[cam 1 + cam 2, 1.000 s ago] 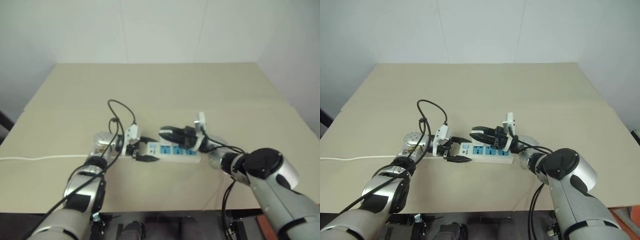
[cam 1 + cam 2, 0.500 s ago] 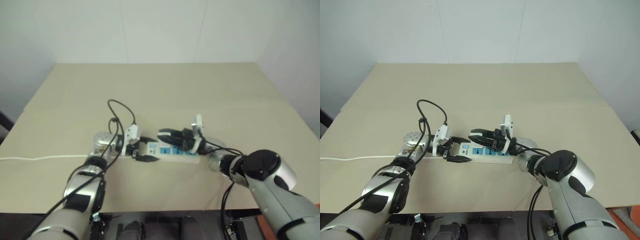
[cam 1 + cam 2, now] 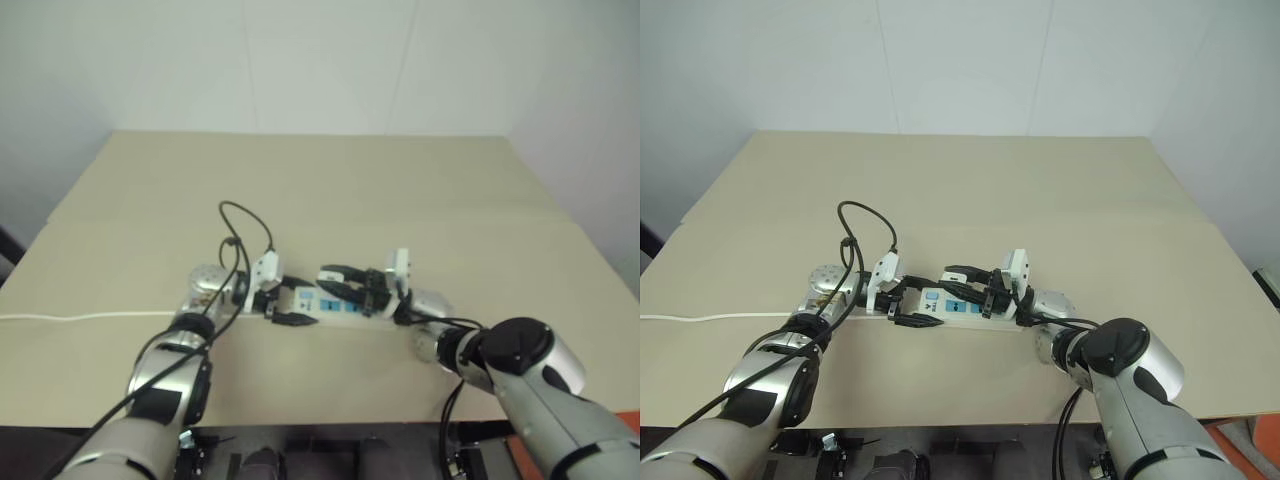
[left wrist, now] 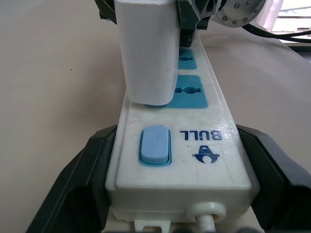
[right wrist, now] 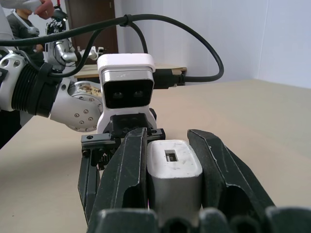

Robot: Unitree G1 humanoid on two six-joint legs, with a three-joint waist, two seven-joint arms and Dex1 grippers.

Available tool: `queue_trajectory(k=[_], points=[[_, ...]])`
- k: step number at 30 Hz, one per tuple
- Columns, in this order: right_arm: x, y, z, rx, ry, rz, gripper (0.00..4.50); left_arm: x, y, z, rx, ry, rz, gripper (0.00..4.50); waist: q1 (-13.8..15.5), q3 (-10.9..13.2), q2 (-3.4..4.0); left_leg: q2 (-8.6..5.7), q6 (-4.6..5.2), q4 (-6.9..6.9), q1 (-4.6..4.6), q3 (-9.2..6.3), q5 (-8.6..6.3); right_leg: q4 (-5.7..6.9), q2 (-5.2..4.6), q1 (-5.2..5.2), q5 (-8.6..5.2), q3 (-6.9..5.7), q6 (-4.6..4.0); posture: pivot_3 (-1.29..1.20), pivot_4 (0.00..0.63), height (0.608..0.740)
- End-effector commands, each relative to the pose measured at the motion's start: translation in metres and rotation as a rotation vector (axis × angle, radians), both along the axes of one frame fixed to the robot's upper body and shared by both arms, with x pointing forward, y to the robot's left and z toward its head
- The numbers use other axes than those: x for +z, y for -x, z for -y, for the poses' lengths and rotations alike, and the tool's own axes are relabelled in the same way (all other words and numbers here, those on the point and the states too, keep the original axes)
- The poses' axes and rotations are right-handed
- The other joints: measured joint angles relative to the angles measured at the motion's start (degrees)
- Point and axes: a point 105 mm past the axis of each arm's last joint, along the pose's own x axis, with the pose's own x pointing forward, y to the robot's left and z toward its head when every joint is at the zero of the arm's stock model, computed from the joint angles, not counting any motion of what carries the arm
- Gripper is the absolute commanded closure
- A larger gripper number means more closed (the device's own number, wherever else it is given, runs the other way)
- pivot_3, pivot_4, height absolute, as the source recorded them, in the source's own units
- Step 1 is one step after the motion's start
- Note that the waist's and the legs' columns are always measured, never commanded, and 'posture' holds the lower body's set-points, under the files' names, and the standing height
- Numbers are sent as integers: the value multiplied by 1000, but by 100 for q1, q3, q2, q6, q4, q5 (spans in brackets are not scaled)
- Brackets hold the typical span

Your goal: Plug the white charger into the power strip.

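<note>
The power strip [image 3: 962, 313], a long white bar with blue sockets, lies on the table in front of me. My left gripper [image 3: 923, 302] is shut on its switch end; both black fingers [image 4: 82, 179] flank the blue switch [image 4: 155, 144]. My right gripper [image 3: 958, 281] is shut on the white charger [image 5: 174, 170] and reaches over the strip from the right. The white charger [image 4: 148, 53] stands upright on the blue socket nearest the switch, its base against the strip's face. Its prongs are hidden. Two further sockets [image 4: 189, 90] lie bare beyond it.
A thin white cord [image 3: 700, 318] runs from the strip's left end to the left edge of the tan table [image 3: 1040, 200]. Black cables [image 3: 855, 225] loop above my left wrist. A person [image 5: 19, 24] stands far behind in the right wrist view.
My right gripper has stayed at about the same height with the charger and its wrist has rolled. The left gripper and the strip have stayed put.
</note>
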Motion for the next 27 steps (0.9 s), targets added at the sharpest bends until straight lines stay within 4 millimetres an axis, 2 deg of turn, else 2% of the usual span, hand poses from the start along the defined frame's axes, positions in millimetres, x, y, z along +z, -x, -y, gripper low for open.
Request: queue_trajectory(k=[1,7,12,20,27], points=[[-32,12,3,28,52,-165,3376,14,-5,-2,7,20,40,1213,0,-2,-3,0,-2,0,1,0,1,0,0,1,0,0,0,0,150,740],[-44,13,5,35,91,-249,3376,13,-5,-3,3,19,38,1213,-2,-8,-11,1,1,-1,4,0,-1,0,0,3,2,1,-3,0,150,740],[-52,17,10,31,140,-243,3376,14,-5,-3,1,20,41,1213,0,-10,-14,1,14,-8,18,0,-11,-3,0,13,2,1,-3,0,150,740],[-63,21,17,27,223,-237,3376,13,-4,-6,3,15,47,1213,-1,-11,-14,4,23,-17,56,0,-23,-19,1,53,2,1,-3,0,150,740],[-67,18,20,28,240,-321,3376,13,-5,-8,9,11,48,1213,-1,-15,-16,19,17,-20,93,0,-45,-33,10,90,2,0,-3,0,150,740]])
